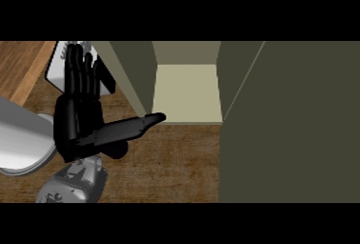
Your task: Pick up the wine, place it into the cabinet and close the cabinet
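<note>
Resting with straight, released fingers upward and thumb jutting toward the cabinet, the left hand holds nothing. The cabinet's door stands open, ready to receive the wine, which is nowhere visible; the surface carries a plate alongside.

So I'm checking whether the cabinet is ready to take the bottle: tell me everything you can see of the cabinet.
The cabinet stands on the brown counter, right of the left hand. It looks like a dull olive-green box with flat walls and a paler, cream-coloured floor inside. Its front is open and the inside that shows holds nothing. A broad dark olive panel at the right, probably its door, is swung out toward the viewer. The hand's thumb points at the opening's lower left corner; contact cannot be told.
</note>
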Motion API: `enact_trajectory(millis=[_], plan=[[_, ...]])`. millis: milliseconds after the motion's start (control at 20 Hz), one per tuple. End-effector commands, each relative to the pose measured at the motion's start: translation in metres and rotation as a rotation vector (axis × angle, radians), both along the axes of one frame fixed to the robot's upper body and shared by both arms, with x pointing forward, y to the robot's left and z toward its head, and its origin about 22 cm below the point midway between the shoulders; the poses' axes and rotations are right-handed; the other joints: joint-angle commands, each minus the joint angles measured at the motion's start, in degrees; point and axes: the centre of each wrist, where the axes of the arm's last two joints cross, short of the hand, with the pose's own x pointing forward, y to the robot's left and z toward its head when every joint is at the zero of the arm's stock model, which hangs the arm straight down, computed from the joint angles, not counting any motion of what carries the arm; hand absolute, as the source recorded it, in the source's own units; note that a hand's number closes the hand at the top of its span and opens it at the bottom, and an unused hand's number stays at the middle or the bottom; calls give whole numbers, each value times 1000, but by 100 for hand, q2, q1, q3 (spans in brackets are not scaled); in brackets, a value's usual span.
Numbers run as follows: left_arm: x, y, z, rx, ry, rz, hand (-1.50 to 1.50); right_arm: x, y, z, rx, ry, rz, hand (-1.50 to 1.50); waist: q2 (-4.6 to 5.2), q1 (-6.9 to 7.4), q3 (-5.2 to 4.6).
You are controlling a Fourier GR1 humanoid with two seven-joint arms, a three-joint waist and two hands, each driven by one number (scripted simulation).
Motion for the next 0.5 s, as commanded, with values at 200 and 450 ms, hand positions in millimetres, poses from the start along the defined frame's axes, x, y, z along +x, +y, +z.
enact_trajectory(millis=[200,450], plan=[[-5,24,-4,10,43,51,-150,-7,-4,-23,6,0,1,-150,1,-10,3],[-42,19,-16,22,56,103,-150,-1,6,6,-4,2,3,-150,-4,24,1]])
